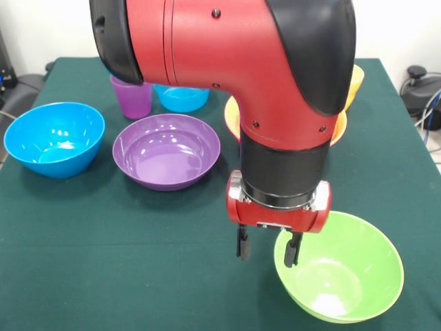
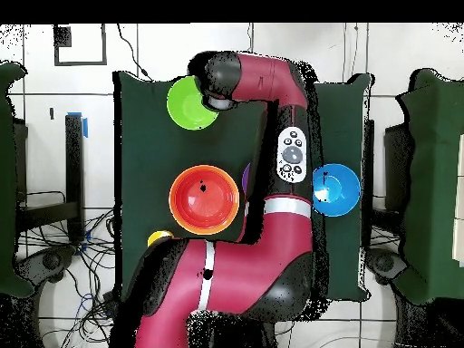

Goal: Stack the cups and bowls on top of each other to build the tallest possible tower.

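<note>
My gripper (image 1: 268,249) is open and low over the table. Its fingers straddle the left rim of the green bowl (image 1: 341,276): one finger is outside the bowl, the other inside. The purple bowl (image 1: 167,150) and the blue bowl (image 1: 54,138) sit to the left, with the purple cup (image 1: 131,98) and the small blue bowl (image 1: 182,98) behind them. The large orange bowl (image 1: 231,110) is mostly hidden behind the arm. Overhead, a shallow red-orange bowl (image 2: 204,201) lies inside the orange bowl, and the arm's head covers the edge of the green bowl (image 2: 188,104). The pink bowl is out of view.
A yellow cup (image 1: 355,81) peeks out behind the arm at the far right. The green cloth's edge (image 1: 427,158) runs close to the right of the green bowl. Cables and equipment lie off the table at both sides.
</note>
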`<state>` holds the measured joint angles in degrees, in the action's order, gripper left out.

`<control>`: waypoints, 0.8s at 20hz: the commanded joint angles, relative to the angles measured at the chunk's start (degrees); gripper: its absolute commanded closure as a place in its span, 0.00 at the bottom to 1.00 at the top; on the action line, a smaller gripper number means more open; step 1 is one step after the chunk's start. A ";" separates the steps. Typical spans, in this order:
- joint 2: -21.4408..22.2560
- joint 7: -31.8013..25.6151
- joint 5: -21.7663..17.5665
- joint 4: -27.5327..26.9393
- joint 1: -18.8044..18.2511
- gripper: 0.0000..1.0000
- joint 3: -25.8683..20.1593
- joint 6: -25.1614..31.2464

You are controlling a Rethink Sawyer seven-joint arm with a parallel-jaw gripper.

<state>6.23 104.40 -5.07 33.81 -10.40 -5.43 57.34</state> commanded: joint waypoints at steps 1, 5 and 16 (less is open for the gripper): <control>-4.35 -13.64 -2.74 4.91 -0.58 0.00 -6.53 -3.51; -4.14 -13.77 -2.60 6.01 -0.77 0.00 -6.58 -4.60; -3.49 -14.10 -2.59 8.96 -1.56 0.00 -7.38 -7.05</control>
<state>3.11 104.40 -5.06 35.44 -10.57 -7.27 53.51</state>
